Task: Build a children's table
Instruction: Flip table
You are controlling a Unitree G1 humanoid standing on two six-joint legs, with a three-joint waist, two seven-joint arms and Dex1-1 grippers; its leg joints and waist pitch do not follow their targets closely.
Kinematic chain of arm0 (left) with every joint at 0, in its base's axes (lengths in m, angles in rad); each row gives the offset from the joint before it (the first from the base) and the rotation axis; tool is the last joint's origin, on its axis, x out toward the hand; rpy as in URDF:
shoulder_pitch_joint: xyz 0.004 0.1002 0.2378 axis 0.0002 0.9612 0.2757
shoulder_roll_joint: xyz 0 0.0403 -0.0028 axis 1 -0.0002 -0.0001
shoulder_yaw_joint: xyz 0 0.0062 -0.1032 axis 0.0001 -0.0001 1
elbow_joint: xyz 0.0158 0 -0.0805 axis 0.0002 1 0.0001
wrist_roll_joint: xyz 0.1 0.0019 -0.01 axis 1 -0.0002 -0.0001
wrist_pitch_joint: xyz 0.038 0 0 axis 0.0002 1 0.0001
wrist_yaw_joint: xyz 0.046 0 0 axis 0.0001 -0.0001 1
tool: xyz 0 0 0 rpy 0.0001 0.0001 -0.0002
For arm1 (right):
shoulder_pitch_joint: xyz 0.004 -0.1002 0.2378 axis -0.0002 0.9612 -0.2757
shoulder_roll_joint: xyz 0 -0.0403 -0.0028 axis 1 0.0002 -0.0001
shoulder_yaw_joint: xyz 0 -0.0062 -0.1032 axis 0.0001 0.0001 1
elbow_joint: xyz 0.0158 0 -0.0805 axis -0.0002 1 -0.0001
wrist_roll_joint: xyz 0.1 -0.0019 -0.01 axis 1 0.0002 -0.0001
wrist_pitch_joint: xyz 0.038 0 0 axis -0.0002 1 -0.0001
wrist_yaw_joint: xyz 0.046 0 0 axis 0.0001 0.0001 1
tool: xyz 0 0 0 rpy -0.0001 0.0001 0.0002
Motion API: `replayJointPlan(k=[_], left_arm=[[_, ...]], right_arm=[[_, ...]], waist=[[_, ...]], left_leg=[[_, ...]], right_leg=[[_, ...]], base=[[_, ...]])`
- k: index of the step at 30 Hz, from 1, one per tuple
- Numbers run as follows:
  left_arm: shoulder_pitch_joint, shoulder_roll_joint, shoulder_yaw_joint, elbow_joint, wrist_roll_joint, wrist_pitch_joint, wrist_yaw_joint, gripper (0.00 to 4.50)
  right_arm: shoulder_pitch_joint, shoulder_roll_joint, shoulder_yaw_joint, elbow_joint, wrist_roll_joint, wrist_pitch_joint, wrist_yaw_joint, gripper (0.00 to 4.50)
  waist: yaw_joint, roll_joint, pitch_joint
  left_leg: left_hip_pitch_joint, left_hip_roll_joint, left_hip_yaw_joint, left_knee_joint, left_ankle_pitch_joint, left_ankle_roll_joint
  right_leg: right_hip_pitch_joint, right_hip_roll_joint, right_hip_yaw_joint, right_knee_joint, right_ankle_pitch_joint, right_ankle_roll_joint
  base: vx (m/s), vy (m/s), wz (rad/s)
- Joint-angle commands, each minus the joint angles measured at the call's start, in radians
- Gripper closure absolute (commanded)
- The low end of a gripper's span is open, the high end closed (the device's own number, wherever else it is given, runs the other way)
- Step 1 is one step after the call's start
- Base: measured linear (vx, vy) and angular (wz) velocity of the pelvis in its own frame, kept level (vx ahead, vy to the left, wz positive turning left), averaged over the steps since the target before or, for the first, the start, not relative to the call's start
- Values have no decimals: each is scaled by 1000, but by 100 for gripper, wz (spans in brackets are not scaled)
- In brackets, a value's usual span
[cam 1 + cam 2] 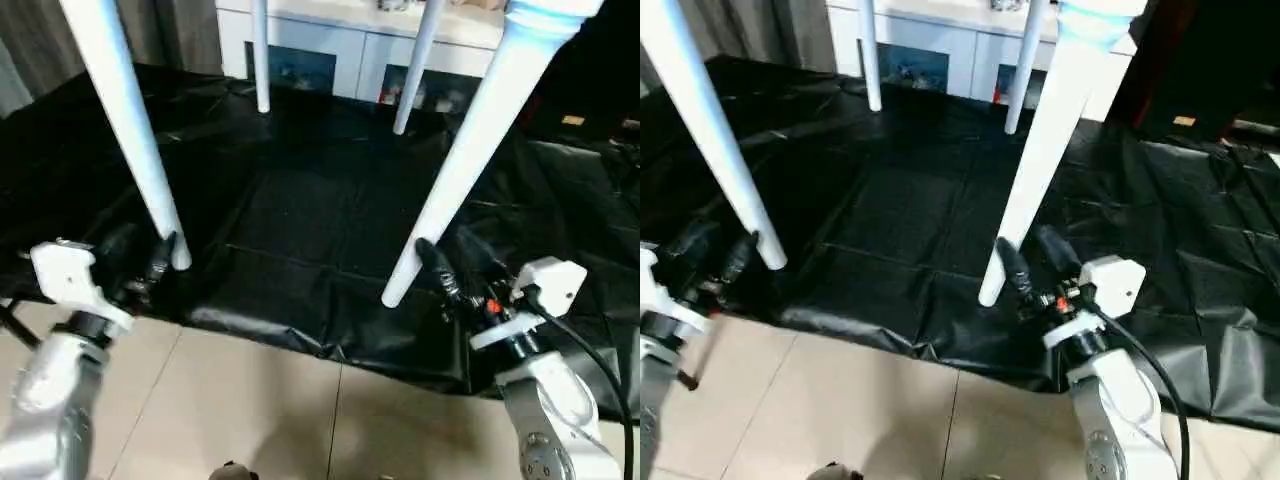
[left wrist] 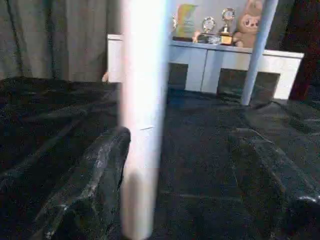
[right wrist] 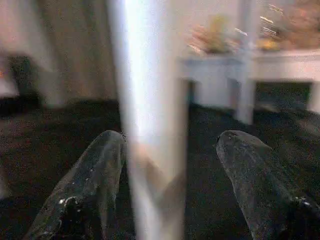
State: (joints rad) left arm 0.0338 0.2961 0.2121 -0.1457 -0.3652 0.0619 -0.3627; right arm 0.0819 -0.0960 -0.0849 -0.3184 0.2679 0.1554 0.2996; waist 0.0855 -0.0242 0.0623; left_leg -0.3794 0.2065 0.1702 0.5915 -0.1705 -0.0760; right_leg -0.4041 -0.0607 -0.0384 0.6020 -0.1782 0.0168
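Note:
The children's table stands upright on a black sheet [image 1: 320,230], and its tabletop is out of view above. Its near left leg [image 1: 130,120] ends beside my left gripper [image 1: 140,255]. In the left wrist view that leg [image 2: 142,125] stands between the open fingers [image 2: 95,185], close to one and well apart from the other. The near right leg [image 1: 470,140] comes down by my right gripper [image 1: 458,262]. The right wrist view shows this leg [image 3: 150,125] between spread fingers [image 3: 260,185], which do not clamp it. Two far legs [image 1: 260,60] [image 1: 415,70] stand at the back.
A white cabinet [image 1: 345,45] with glass doors and small ornaments [image 2: 225,27] on top lines the back wall. Grey curtains [image 2: 55,40] hang at the left. The sheet's front edge meets beige floor tiles [image 1: 300,420] near my forearms.

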Motion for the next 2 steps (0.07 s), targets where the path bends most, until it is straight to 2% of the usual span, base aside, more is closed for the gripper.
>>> replayJointPlan(k=[1, 2], left_arm=[[-4, -24, -47, -28, 40, 33, 49, 96], [-6, -43, -61, -35, 66, 20, 69, 96]], right_arm=[[-11, -13, -29, 7, -36, 77, -58, 122], [-16, -26, -26, 12, -45, 119, -71, 122]], waist=[[-15, 24, -36], [-22, 20, -32]], left_leg=[[42, 19, -17, -94, -597, -80], [47, 12, -20, -88, -620, -77]], right_leg=[[-10, -47, 33, -115, -583, -43], [-9, -48, 21, -131, -661, -14]], base=[[-62, 13, 1], [0, 0, 0]])
